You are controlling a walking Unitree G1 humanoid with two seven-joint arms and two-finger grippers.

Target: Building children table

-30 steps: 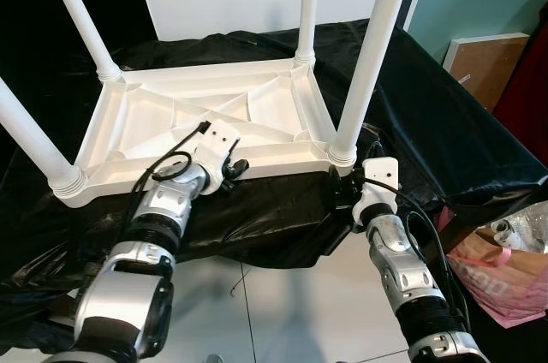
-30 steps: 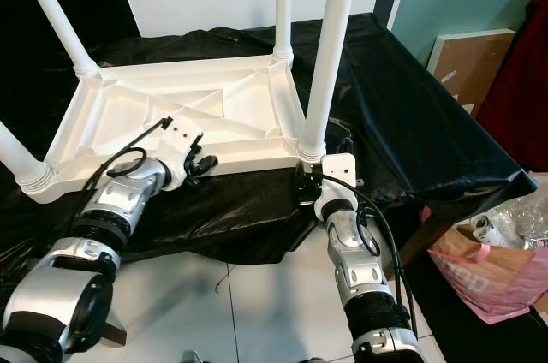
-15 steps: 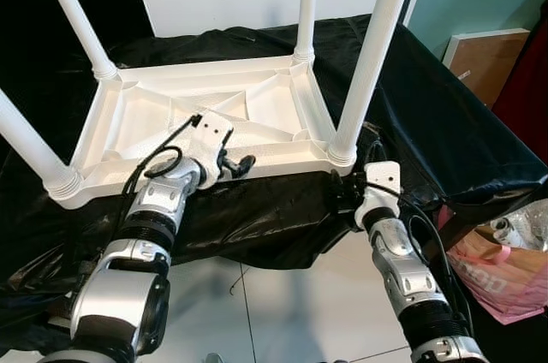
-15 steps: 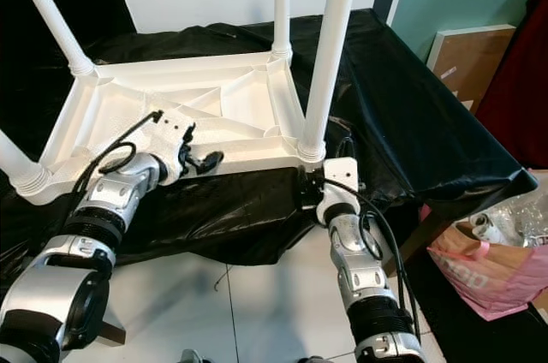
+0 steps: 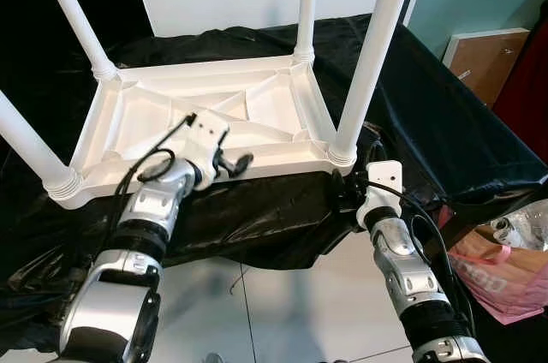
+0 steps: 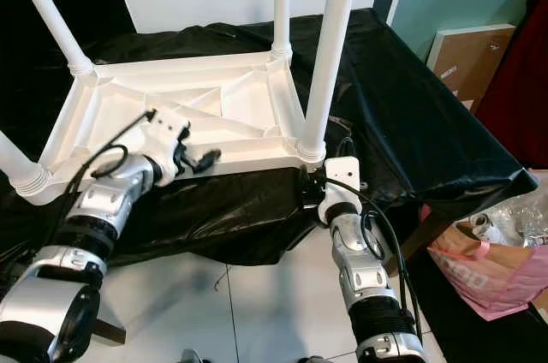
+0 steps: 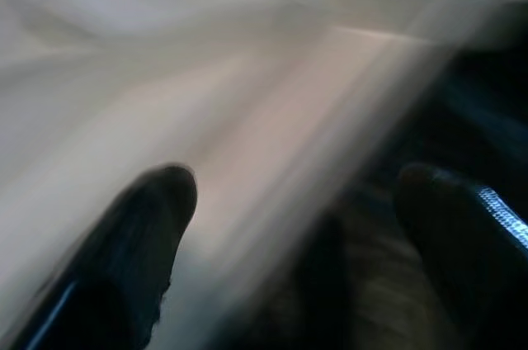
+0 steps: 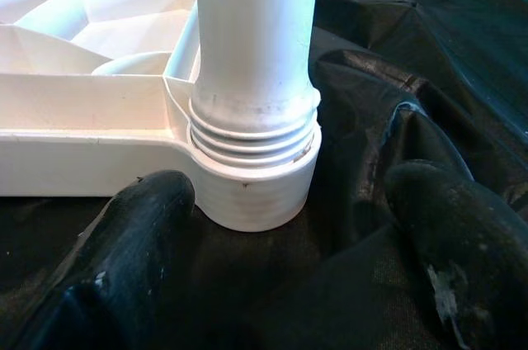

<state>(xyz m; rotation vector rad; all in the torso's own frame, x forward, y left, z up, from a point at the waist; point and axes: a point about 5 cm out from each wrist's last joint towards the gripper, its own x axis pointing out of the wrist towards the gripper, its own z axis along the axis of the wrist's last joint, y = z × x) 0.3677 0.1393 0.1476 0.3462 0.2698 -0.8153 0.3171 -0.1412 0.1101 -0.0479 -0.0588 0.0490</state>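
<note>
A white children's table lies upside down on a black-draped surface, its legs pointing up. My left gripper is at the table's near rim, fingers open; the left wrist view is blurred, with two black fingers apart over white plastic. My right gripper is open, low by the base of the near right leg. Its fingers stand either side of the leg's threaded collar without touching it.
A pink bag sits on the floor at the right. A brown board leans on the teal wall. White floor tiles lie in front of the draped surface, whose cloth hangs over the near edge.
My left gripper has risen a little onto the near rim and shifted slightly left. The right arm has stayed by the leg base.
</note>
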